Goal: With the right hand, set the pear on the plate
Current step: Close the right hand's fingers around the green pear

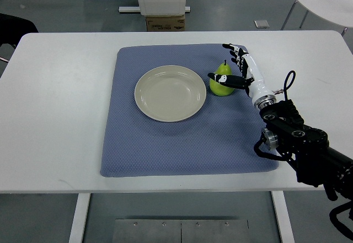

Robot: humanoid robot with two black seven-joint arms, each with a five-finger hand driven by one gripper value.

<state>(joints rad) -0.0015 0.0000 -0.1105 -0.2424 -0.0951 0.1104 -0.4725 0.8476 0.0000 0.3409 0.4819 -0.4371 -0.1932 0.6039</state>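
Note:
A green pear [222, 81] stands upright on the blue mat [165, 149], just right of the beige plate [170, 93]. My right hand [230, 65] comes in from the lower right and sits against the pear's right side. Its thumb lies across the front of the pear and its fingers [236, 54] stretch out behind and to the right of it, spread rather than closed around the fruit. The plate holds nothing. My left arm does not show.
The mat lies on a white table [60, 116]. A white chair [325, 0] stands at the far right behind the table, and a cardboard box [164, 21] and white cabinet base sit on the floor behind.

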